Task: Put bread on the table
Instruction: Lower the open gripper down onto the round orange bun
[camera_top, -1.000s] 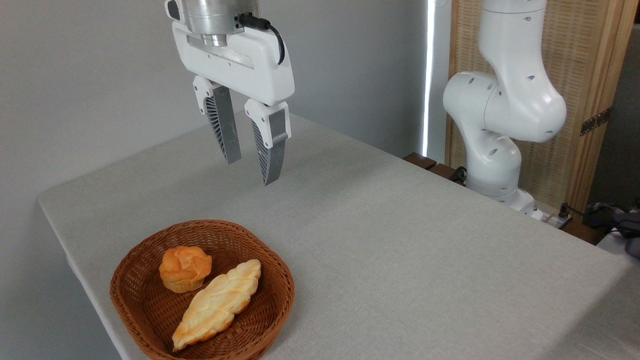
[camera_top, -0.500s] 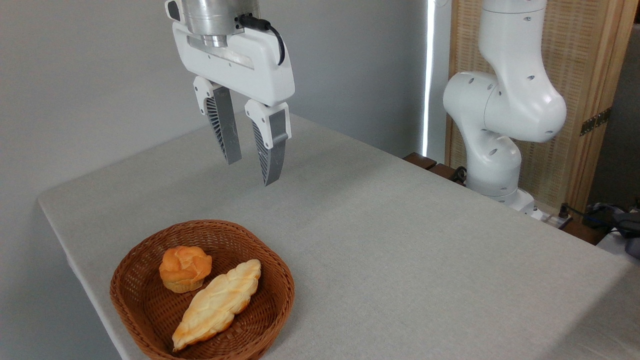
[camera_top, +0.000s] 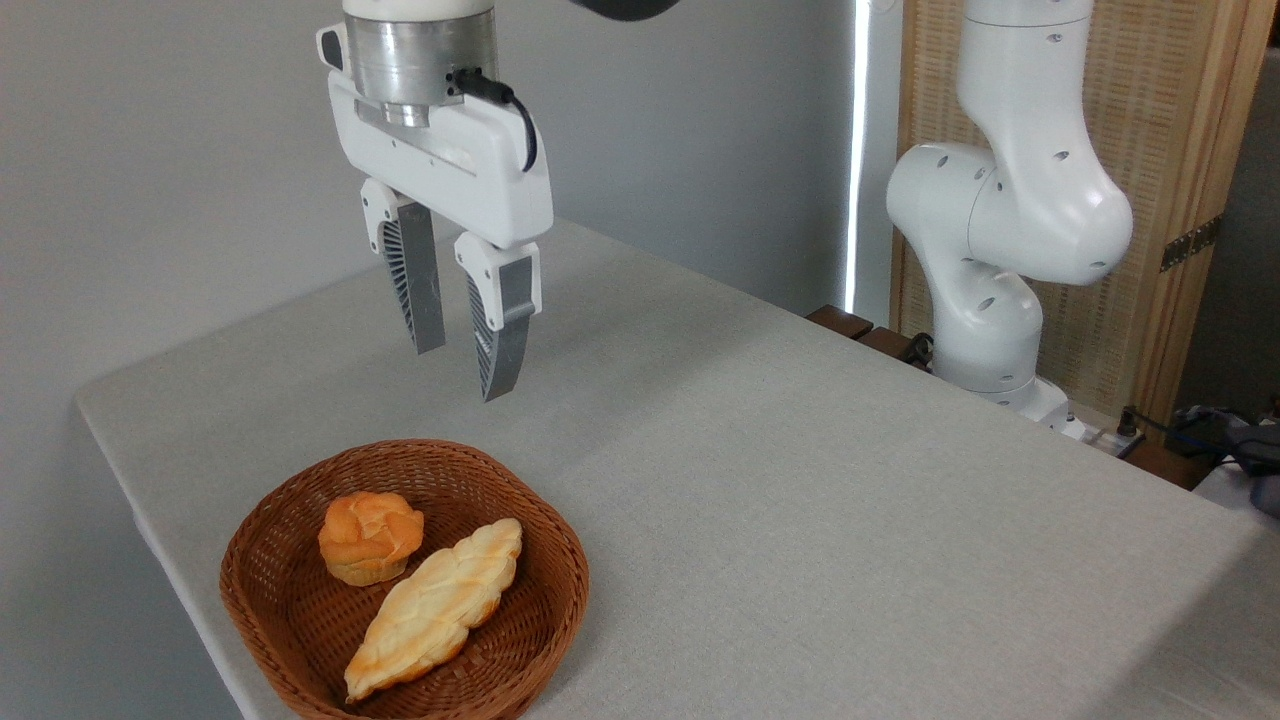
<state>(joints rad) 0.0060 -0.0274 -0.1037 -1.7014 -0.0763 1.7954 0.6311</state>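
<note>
Round orange bread (camera_top: 370, 537) inside the brown basket (camera_top: 300, 630), toward its back left. Close beside it on the right, a long pale loaf (camera_top: 436, 605), lying slanted across the basket. Nothing on top of the bread.

End effector (camera_top: 463, 373) up in the air above the basket's back rim, pointing down, fingers apart with a gap, holding nothing. Lower and further left than half a second ago, closer to the basket. Bread, loaf and basket in the same spots as before.

Light grey desk (camera_top: 800, 520) under the basket, cloth-like, with a rounded corner behind the basket on the left. Big white robot arm base (camera_top: 1000, 250) far to the right of the basket, plain grey wall behind, wooden woven screen (camera_top: 1180, 150) behind the arm.
</note>
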